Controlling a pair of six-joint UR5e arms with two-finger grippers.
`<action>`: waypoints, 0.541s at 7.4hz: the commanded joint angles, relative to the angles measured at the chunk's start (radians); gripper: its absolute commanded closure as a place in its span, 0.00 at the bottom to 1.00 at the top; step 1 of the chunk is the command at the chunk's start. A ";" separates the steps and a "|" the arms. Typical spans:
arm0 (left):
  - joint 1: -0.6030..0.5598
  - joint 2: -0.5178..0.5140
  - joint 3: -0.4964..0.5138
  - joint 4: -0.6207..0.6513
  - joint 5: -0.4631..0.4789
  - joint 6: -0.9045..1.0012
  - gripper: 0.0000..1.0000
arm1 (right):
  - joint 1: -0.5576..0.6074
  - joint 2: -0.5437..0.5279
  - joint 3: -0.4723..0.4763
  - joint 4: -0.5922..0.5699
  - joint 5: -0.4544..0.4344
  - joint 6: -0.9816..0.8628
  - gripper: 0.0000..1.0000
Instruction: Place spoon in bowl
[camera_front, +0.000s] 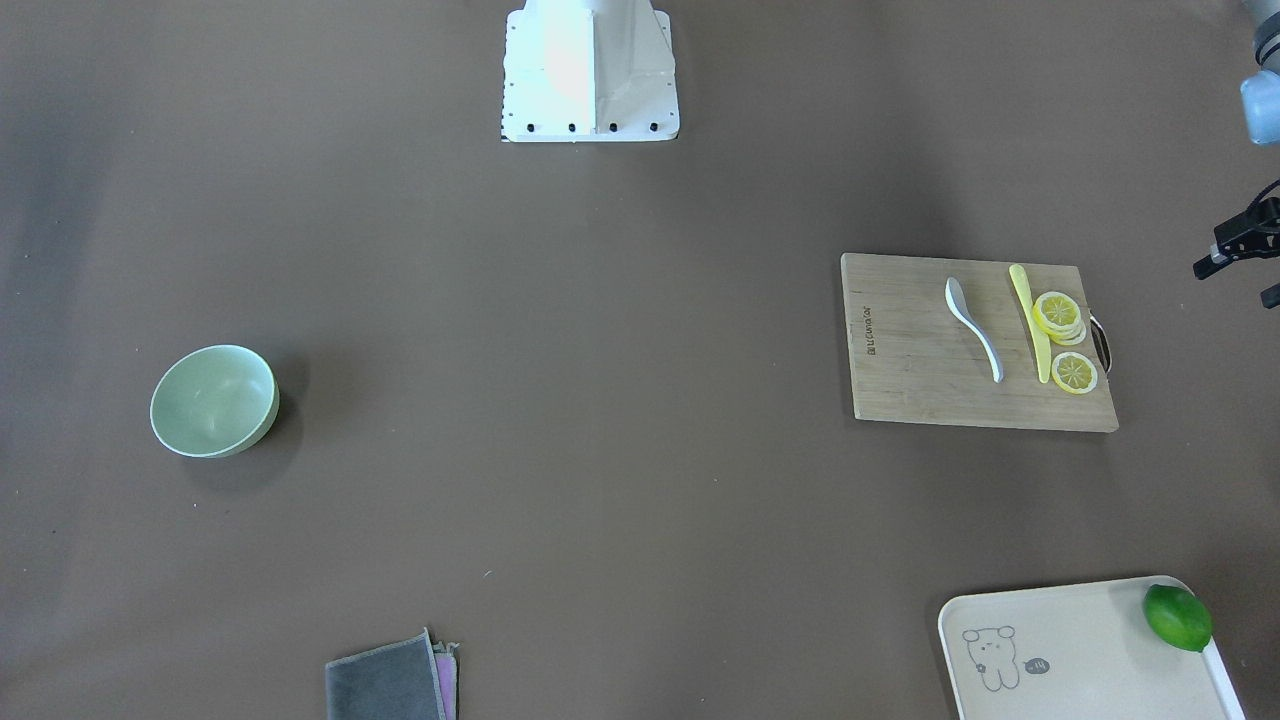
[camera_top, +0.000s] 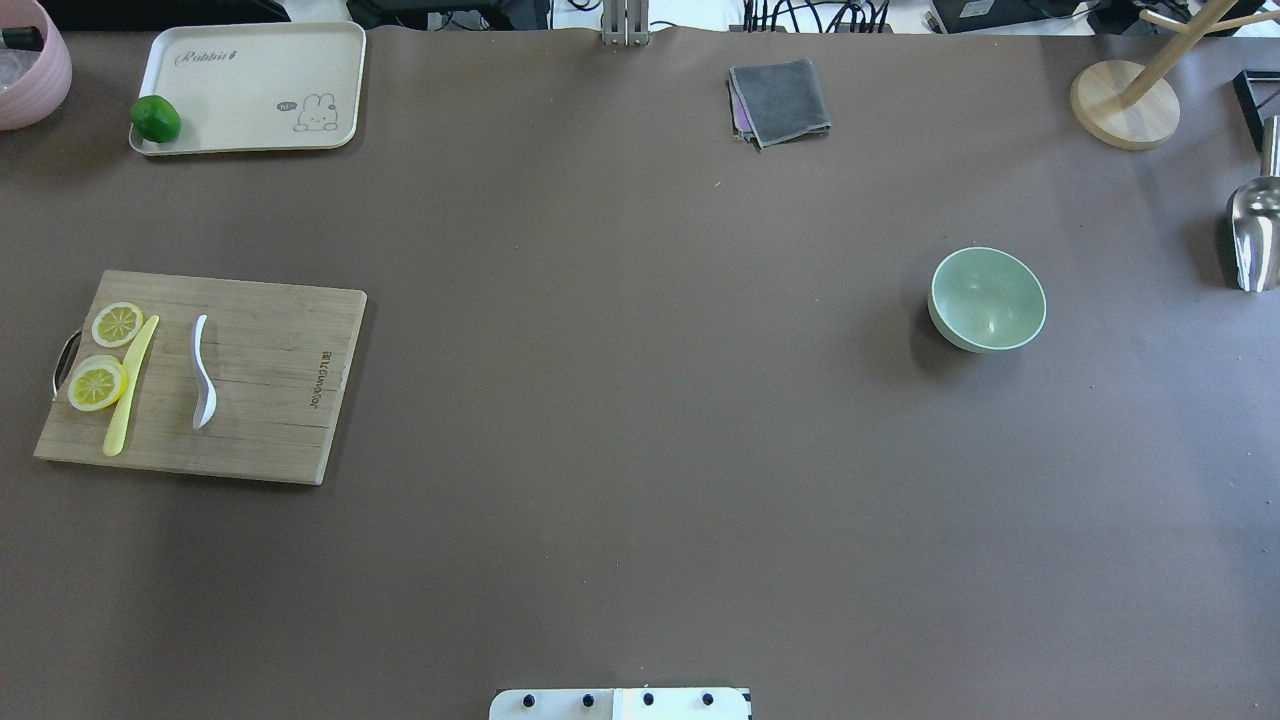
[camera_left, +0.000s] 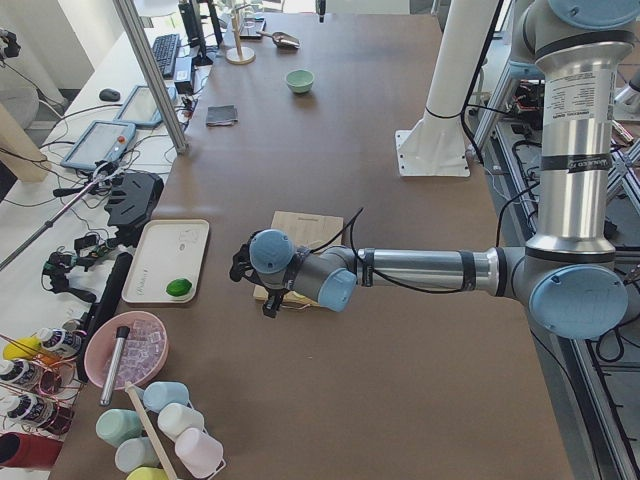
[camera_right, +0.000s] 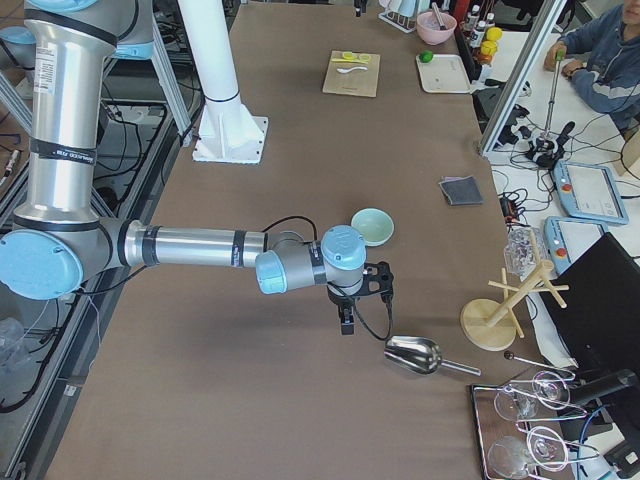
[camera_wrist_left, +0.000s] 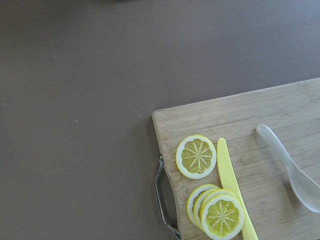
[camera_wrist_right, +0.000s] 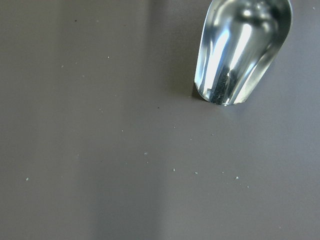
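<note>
The spoon (camera_front: 972, 325) lies flat on a wooden cutting board (camera_front: 900, 340) on the robot's left side of the brown counter (camera_front: 600, 400), with its scoop toward the robot's base. Just beside it on the board lies a slim yellow knife (camera_front: 1030, 320), almost parallel to it. Lemon slices (camera_front: 1057, 312) lie on the other side of the knife, near the board's metal handle. The bowl (camera_front: 214, 400) stands upright on the robot's right side, well apart from the board, and there is nothing in it.

The left gripper (camera_left: 252, 288) hangs above the counter at the handle end of the board. It holds nothing that I can see, and its jaws stand wide open. The right gripper (camera_right: 350, 305) hangs near the bowl, above a shiny metal scoop (camera_wrist_right: 242, 50); it is wide open too.

A cream tray (camera_front: 1080, 640) with a lime (camera_front: 1177, 617) in its corner and a folded grey cloth (camera_front: 385, 680) lie at the operators' edge.
</note>
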 joint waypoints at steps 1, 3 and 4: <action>-0.003 0.004 0.008 -0.018 -0.003 -0.005 0.02 | 0.000 0.018 0.007 0.001 0.001 0.001 0.00; -0.003 -0.002 0.010 -0.047 0.011 -0.004 0.02 | 0.001 0.009 -0.014 0.077 0.003 0.008 0.00; -0.001 -0.011 0.031 -0.049 0.035 -0.004 0.02 | 0.001 0.004 -0.028 0.111 0.003 0.009 0.00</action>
